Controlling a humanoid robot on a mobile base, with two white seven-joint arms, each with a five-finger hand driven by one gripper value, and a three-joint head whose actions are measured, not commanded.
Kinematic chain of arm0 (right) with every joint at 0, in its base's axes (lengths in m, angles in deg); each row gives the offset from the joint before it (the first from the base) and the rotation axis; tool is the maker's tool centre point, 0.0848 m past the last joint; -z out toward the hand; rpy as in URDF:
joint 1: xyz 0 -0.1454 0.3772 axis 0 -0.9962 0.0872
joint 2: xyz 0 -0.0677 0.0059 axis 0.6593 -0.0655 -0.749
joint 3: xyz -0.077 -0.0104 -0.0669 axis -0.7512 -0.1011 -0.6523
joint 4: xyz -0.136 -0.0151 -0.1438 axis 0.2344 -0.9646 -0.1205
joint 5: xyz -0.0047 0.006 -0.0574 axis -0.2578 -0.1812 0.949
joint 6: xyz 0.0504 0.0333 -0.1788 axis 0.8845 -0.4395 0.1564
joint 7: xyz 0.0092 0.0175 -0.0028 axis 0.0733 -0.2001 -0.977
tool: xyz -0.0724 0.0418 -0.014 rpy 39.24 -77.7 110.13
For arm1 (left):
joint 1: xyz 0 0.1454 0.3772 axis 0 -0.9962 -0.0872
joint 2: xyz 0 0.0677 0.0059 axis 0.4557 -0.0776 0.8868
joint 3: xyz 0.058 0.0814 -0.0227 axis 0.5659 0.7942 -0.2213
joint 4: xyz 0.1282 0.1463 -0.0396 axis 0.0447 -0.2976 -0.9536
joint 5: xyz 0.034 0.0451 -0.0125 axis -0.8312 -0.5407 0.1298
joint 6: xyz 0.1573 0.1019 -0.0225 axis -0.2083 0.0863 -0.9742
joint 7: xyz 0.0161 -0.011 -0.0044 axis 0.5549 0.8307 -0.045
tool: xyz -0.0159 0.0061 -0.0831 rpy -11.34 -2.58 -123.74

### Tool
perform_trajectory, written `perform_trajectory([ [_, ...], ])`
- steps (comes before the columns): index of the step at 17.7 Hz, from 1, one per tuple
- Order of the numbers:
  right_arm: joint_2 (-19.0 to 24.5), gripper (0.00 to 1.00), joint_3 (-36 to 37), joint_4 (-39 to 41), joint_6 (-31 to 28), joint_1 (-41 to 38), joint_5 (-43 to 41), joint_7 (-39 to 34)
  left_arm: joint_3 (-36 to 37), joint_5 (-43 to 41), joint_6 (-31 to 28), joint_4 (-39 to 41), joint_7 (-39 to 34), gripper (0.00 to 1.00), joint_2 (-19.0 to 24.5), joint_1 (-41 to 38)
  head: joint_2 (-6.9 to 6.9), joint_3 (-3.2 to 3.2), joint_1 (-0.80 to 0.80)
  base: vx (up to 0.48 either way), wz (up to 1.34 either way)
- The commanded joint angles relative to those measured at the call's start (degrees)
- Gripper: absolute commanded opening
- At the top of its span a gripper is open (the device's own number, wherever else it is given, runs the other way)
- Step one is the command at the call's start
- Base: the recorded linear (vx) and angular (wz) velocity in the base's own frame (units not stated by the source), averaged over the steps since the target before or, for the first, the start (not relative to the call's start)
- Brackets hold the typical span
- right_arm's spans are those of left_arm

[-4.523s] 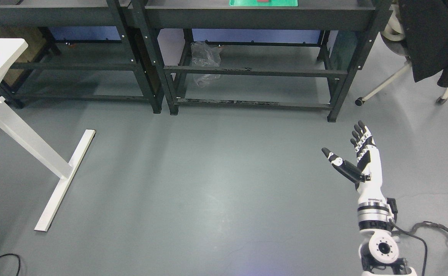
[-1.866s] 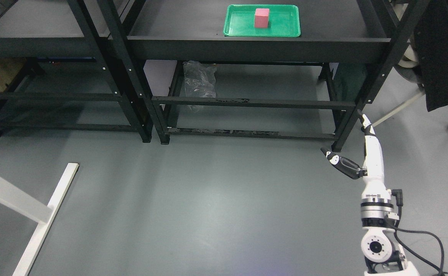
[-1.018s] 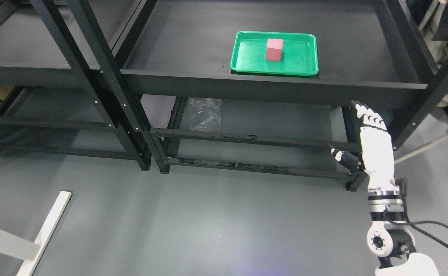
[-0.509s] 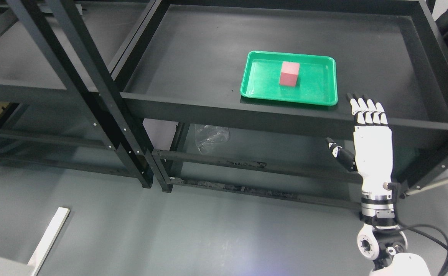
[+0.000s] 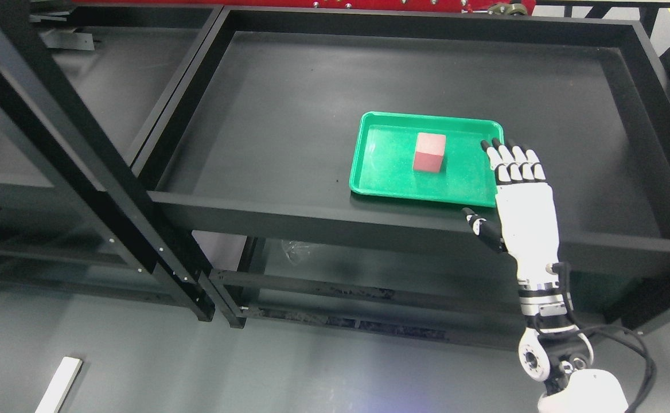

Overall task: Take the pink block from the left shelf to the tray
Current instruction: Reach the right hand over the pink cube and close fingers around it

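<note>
Presently the small pink cube-shaped block (image 5: 429, 152) is seen resting upright inside the shallow green plastic tray (image 5: 381, 186), which lies near the front edge of the black metal shelf (image 5: 266, 115). The white-and-black right robot hand (image 5: 518, 195) is held flat with fingers (image 5: 510, 158) extended, empty, its fingertips over the tray's right rim, beside the block.

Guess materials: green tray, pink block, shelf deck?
Green tray: likely moulded plastic, with a rounded raised rim and a faintly speckled sheen. Pink block: matte with crisp edges, so painted wood or foam; can't tell which. Shelf deck: looks like black painted metal, dull finish with a folded lip. Right hand is open at the tray's right edge.
</note>
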Motion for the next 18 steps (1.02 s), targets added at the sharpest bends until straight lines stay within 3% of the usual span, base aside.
perform_trajectory([
  [1,1.0,0.99,-1.0,-0.8,-0.4,1.9,-1.2,-9.0,0.0,0.0,0.0,1.0,0.0,1.0,1.0,1.7,0.0,0.0,0.0,0.238,-0.05],
  [6,1.0,0.99,-1.2,-2.6,-0.3,2.8,-5.0,-20.4,0.0,0.0,0.0,1.0,0.0,1.0,1.0,1.7,0.0,0.0,0.0,0.205,-0.04],
  [18,1.0,0.99,-4.1,-10.5,-0.3,7.9,-5.1,-29.1,0.0,0.0,0.0,1.0,0.0,1.0,1.0,1.7,0.0,0.0,0.0,0.151,-0.03],
])
